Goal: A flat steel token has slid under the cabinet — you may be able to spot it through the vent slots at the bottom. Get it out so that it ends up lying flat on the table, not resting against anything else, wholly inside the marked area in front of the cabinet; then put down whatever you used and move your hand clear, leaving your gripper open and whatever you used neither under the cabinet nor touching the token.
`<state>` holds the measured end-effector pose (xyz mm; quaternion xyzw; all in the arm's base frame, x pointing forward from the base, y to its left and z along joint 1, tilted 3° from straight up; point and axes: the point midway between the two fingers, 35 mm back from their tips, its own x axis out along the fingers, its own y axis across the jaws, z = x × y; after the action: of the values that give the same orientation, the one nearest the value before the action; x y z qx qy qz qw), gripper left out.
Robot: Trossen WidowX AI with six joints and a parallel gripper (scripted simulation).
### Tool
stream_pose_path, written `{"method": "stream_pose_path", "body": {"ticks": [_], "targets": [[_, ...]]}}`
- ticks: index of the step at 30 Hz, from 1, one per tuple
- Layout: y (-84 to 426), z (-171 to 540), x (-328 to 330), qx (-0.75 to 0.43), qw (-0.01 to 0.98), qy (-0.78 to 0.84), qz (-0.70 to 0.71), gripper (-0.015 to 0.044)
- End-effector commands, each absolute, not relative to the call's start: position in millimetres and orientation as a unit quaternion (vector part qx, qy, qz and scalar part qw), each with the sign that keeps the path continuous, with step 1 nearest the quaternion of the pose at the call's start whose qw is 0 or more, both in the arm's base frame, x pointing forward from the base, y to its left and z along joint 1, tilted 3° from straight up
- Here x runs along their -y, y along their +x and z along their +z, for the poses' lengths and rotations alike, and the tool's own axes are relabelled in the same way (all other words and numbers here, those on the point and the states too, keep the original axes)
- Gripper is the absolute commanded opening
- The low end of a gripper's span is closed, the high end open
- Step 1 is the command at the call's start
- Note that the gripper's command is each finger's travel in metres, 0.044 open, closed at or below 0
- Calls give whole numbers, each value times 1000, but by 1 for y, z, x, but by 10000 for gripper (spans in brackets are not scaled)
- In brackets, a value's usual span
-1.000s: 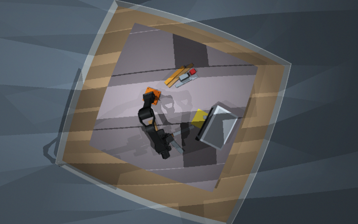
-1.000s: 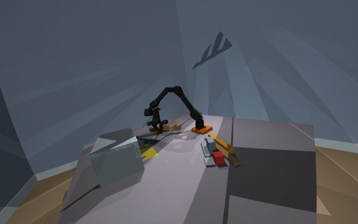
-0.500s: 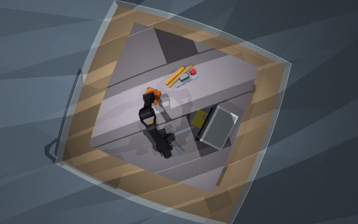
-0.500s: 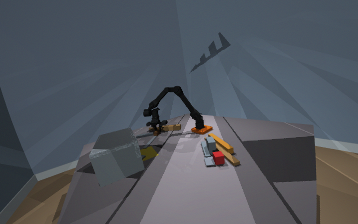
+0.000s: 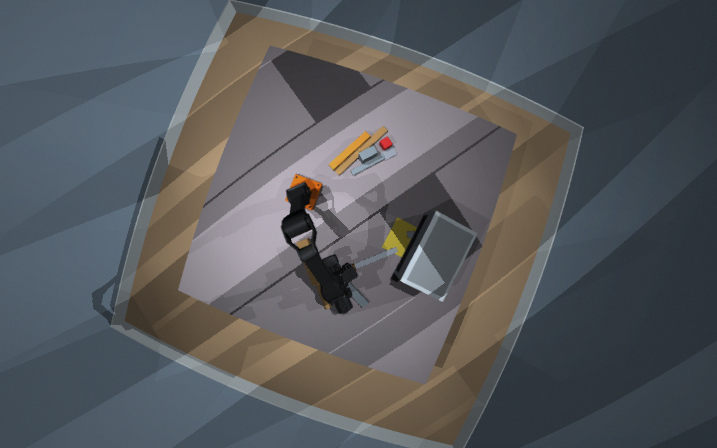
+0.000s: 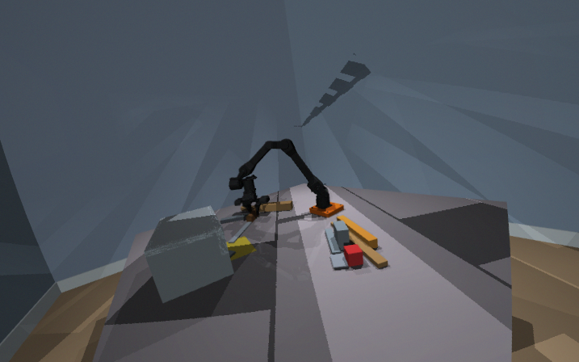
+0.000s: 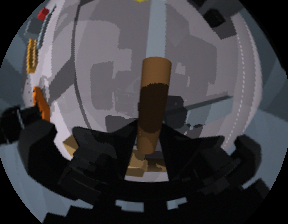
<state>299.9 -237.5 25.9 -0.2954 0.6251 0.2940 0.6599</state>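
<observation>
one black claw (image 5: 353, 268) (image 6: 251, 216) (image 7: 148, 123) grasping a brown handle (image 7: 155, 75), its grey blade (image 5: 374, 259) (image 6: 241, 232) (image 7: 156, 30) reaching toward the yellow area (image 5: 398, 235) (image 6: 242, 246)

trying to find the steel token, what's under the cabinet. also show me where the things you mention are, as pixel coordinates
The cabinet (image 5: 443, 250) (image 6: 190, 265) hides the space beneath it, so no token can be made out there.

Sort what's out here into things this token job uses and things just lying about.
Job:
- gripper
- brown-handled tool
- cabinet
- yellow area

Apparently lying about:
- red cube
- orange bar
</observation>
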Motion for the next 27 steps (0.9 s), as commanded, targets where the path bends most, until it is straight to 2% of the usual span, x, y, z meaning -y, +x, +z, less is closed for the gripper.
{"method": "stream_pose_path", "body": {"ticks": [1, 27], "targets": [[307, 27, 229, -623, 661, -296, 295, 0], [338, 29, 193, -622, 662, -296, 296, 0]]}}
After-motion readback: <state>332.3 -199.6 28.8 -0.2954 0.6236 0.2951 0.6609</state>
